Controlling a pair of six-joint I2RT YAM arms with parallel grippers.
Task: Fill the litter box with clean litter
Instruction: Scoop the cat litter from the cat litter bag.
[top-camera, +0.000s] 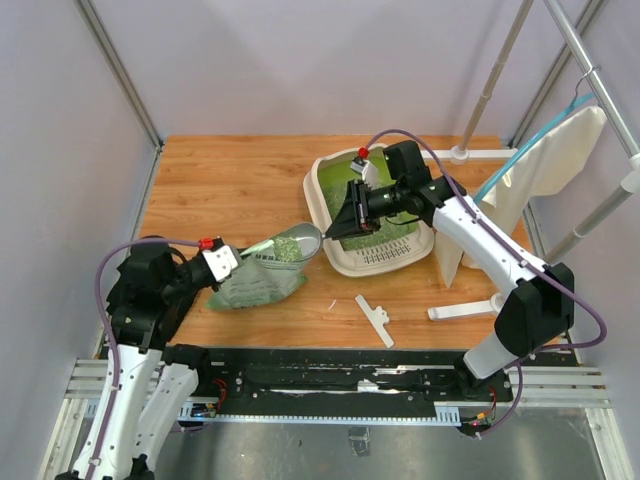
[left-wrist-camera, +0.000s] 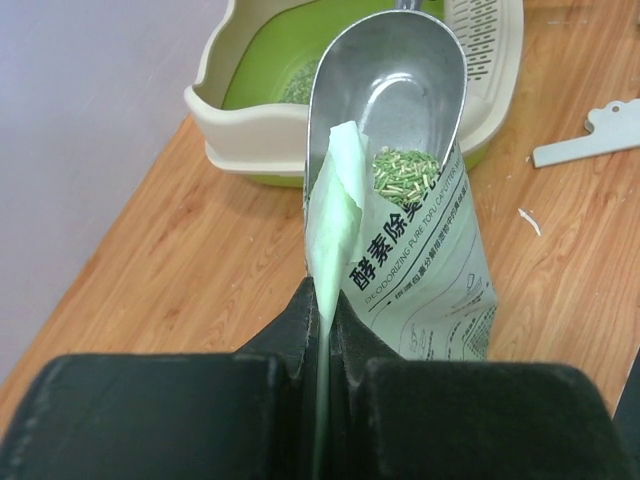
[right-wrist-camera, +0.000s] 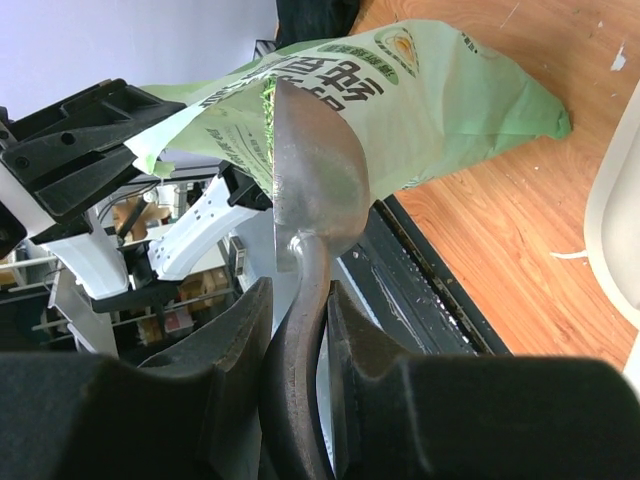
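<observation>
The cream-white litter box (top-camera: 322, 180) with its green inside stands at the back right of the table, and a patch of clean litter (left-wrist-camera: 294, 84) lies on its floor. My left gripper (left-wrist-camera: 326, 300) is shut on the top edge of the light green bag (left-wrist-camera: 430, 280), holding its mouth up. My right gripper (right-wrist-camera: 300, 300) is shut on the handle of the silver scoop (right-wrist-camera: 315, 170). The scoop's bowl (top-camera: 293, 243) sits at the bag's mouth with a small heap of litter (left-wrist-camera: 402, 165) in it. The box (left-wrist-camera: 232, 112) is just beyond the scoop.
A white plastic clip (top-camera: 375, 320) lies on the wood near the front edge. A white rack with a cloth (top-camera: 545, 165) stands at the right, its foot (top-camera: 465, 310) reaching onto the table. The box has a slotted sieve section (top-camera: 385, 255) at its near side.
</observation>
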